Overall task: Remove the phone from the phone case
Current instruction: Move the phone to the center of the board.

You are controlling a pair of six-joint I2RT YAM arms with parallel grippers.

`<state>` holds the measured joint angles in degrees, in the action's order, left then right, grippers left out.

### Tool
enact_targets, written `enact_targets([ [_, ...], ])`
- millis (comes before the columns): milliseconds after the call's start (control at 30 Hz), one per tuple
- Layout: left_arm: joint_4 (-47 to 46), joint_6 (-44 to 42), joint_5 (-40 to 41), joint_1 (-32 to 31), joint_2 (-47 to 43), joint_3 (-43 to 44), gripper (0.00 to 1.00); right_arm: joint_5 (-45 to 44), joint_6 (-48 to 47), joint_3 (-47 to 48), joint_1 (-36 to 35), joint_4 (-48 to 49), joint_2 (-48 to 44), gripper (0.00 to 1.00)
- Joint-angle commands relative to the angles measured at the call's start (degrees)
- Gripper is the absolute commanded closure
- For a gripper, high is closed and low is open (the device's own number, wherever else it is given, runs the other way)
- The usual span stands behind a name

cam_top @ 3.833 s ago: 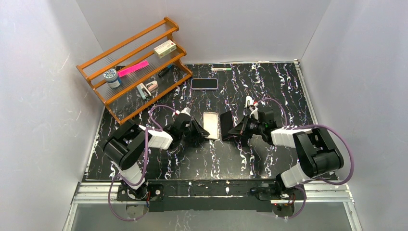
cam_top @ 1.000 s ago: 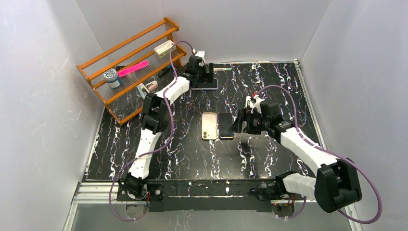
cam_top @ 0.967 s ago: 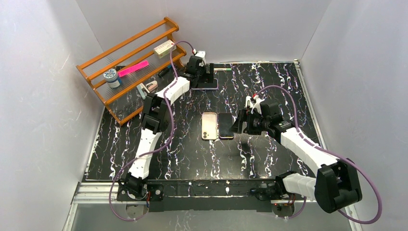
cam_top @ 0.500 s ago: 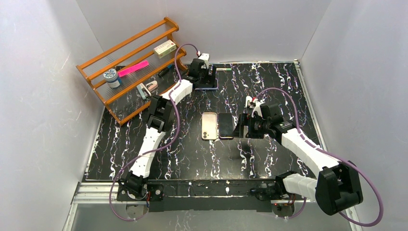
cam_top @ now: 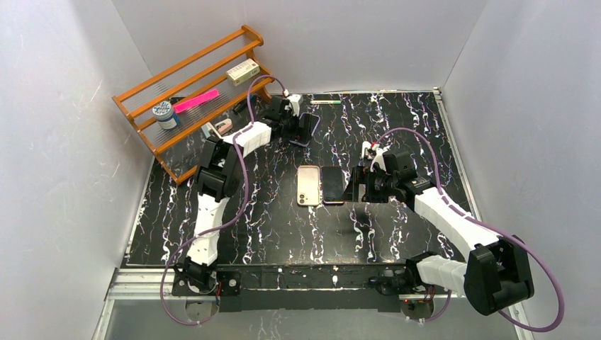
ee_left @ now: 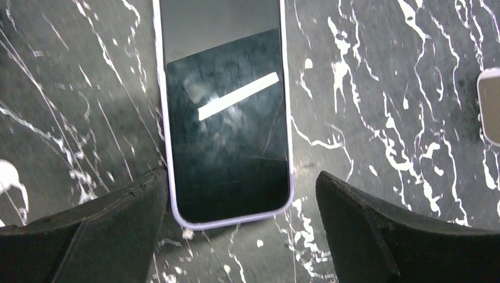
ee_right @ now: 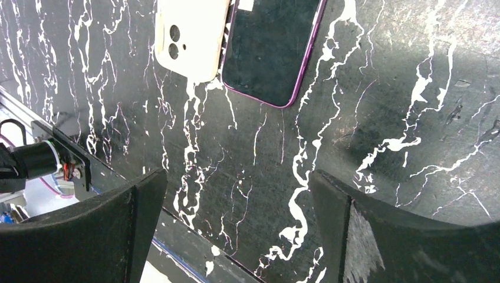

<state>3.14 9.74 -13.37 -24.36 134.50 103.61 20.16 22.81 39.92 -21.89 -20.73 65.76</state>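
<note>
A phone in a lilac case (ee_left: pixel 227 112) lies screen up on the black marbled mat at the far middle (cam_top: pixel 310 128). My left gripper (ee_left: pixel 242 180) is open around its near end. The left finger (ee_left: pixel 118 218) touches the case's corner, and the right finger (ee_left: pixel 383 230) stands apart from it. At the mat's centre a cream case (cam_top: pixel 308 185), back up with camera holes (ee_right: pixel 191 35), lies beside a dark phone with a purple rim (cam_top: pixel 332 185) (ee_right: pixel 271 47). My right gripper (cam_top: pixel 356 190) (ee_right: pixel 236 188) is open just right of them, with nothing between its fingers.
A wooden rack (cam_top: pixel 191 92) stands at the back left, holding a round tin (cam_top: pixel 164 112), a pink item (cam_top: pixel 196 100) and a small box (cam_top: pixel 242 71). A green pen (cam_top: pixel 324 102) lies by the far edge. White walls enclose the mat on three sides.
The left gripper has reached forward and swung over the lilac-cased phone, which has turned from lying crosswise to slanting. Its jaws have opened wide. The right arm has risen a little and opened its gripper.
</note>
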Motion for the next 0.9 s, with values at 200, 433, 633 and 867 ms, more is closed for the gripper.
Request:
enact_targets([
  [200,5.3,2.5,20.0,-3.9,-3.5,-2.1,0.03,1.5,1.3,1.3,-0.1,3.3,1.0,0.01],
  [433,4.0,-1.3,30.6,-8.6,-0.1,-0.2,0.02,0.9,1.1,1.5,-0.1,2.4,0.6,0.01],
  [633,4.3,-1.1,29.4,-8.6,2.9,2.4,0.02,0.4,0.9,1.3,-0.2,2.1,0.4,0.01],
  [867,10.8,1.2,34.1,-8.4,10.4,12.0,0.02,0.4,0.3,1.9,-0.1,1.8,1.0,0.01],
])
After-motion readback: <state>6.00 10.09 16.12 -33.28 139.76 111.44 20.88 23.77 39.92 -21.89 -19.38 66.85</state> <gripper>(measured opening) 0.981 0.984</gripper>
